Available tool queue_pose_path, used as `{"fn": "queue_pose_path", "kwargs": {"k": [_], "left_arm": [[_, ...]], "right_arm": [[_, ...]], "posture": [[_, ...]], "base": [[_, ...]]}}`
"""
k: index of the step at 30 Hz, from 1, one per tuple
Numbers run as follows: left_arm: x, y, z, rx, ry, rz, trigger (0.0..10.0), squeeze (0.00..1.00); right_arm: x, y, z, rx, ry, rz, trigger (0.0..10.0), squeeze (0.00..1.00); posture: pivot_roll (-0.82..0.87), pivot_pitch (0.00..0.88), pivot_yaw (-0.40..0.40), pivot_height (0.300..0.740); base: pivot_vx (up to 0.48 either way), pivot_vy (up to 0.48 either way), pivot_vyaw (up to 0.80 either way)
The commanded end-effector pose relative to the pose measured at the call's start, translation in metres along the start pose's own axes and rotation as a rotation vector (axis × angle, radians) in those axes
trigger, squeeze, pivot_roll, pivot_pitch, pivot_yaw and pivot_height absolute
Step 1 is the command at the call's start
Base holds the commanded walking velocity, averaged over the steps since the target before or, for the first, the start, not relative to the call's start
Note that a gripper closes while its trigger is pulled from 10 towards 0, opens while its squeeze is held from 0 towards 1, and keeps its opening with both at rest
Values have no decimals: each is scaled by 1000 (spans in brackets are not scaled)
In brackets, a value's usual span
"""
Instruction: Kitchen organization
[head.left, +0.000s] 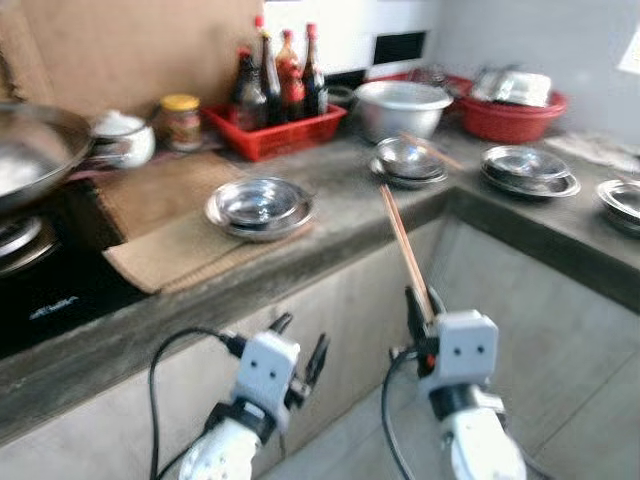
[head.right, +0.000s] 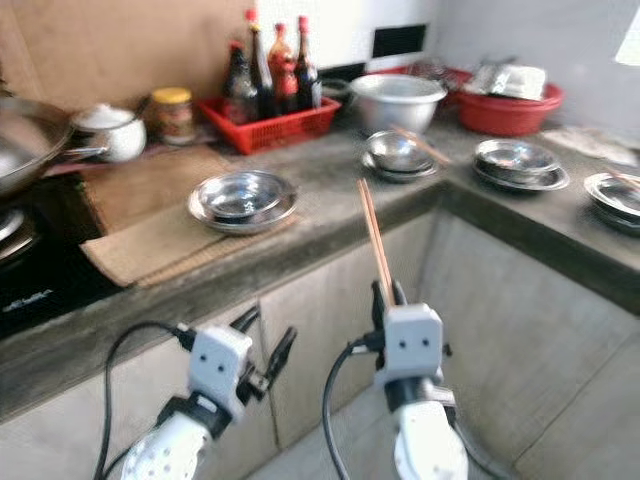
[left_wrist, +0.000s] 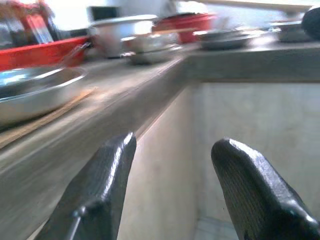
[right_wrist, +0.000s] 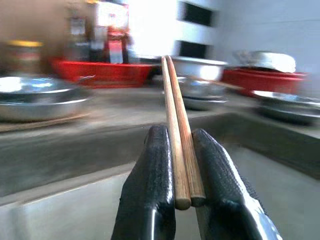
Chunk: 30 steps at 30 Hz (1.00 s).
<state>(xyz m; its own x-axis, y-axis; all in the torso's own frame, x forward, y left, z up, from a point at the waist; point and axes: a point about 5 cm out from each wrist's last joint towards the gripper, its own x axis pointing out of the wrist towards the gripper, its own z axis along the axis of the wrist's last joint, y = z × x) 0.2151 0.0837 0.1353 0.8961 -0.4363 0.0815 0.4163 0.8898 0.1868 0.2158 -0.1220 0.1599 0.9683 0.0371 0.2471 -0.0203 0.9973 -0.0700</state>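
Your right gripper (head.left: 422, 300) pinches chopsticks (head.left: 403, 245) pointing forward below the counter (head.left: 340, 215) edge. Your left gripper (head.left: 300, 345) hangs beside it, jaws wide. Beyond: stacked steel bowls (head.left: 258, 206) on a mat (head.left: 165, 235), a red crate (head.left: 275, 130) of bottles (head.left: 275, 80), a red basin (head.left: 512, 118).
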Motion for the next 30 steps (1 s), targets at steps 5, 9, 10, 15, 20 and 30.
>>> {"fn": "queue_pose_path", "kwargs": {"k": [5,9,10,15,20,30], "left_arm": [[-2,-3,-4,1,28,-13,10000,0],[-1,-2,-3,29,20,-16,10000,0],[-1,-3,-3,30,20,-24,10000,0],[-2,-4,-4,21,26,-28,10000,0],[-1,-1,-4,-8,35,2,10000,0],[-1,1,-3,-3,28,17,10000,0]], "right_arm": [[-1,1,-7,-1,40,1,10000,0],[-1,3,-5,-20,27,15,10000,0],[-1,3,-5,-20,26,15,10000,0],[-1,5,-3,-25,14,23,10000,0],[1,6,-1,-25,9,25,10000,0],[12,8,11,-26,-34,28,10000,0]], "posture": [[151,14,-7,740],[146,20,-3,740],[144,23,2,740],[142,25,5,740],[141,25,4,740],[145,29,1,740]], "base": [[0,0,-781],[0,0,-781],[0,-465,-781],[0,-465,-781],[0,-138,-781],[168,-194,-781]]}}
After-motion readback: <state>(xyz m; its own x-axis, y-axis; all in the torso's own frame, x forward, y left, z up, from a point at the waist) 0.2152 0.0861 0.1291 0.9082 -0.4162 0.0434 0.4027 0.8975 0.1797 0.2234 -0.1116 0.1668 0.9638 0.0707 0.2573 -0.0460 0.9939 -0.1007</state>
